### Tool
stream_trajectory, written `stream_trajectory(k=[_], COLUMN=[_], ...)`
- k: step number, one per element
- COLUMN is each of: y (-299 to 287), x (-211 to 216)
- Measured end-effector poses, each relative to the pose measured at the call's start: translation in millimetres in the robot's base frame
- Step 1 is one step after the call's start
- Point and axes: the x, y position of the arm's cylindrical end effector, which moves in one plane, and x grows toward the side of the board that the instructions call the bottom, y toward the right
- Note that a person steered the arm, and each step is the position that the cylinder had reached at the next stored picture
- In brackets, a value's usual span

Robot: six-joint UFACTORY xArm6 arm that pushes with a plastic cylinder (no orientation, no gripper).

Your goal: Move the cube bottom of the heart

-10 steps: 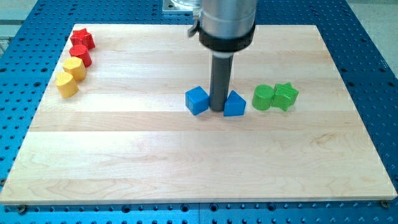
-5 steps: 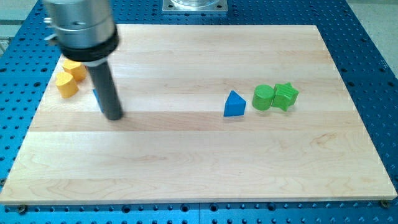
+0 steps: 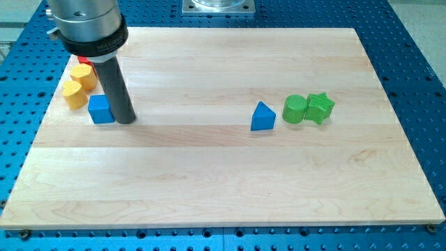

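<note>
Camera view, the only 1 we have: my tip (image 3: 126,121) is planted on the pale wooden board (image 3: 223,181) at the view's left, touching the right face of the small blue cube (image 3: 102,109). No jaws here to be open or closed — just a bare dark rod, pushing.

The cube sits just below and to the right of the 2 yellow blocks (image 3: 79,86), whose shapes I cannot settle. A sliver of a red block (image 3: 84,61) peeks out above them, mostly hidden by the arm; whether that is the heart, I cannot tell.

By my reckoning the cube is light, rigid and slides readily on smooth wood — push square on a flat face, mid-height, or it may spin off.

No brands, labels or writing are readable.
</note>
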Motion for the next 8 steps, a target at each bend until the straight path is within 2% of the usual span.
stream_trajectory(k=[2, 5, 8], y=[-19, -6, -37], x=[2, -7, -6])
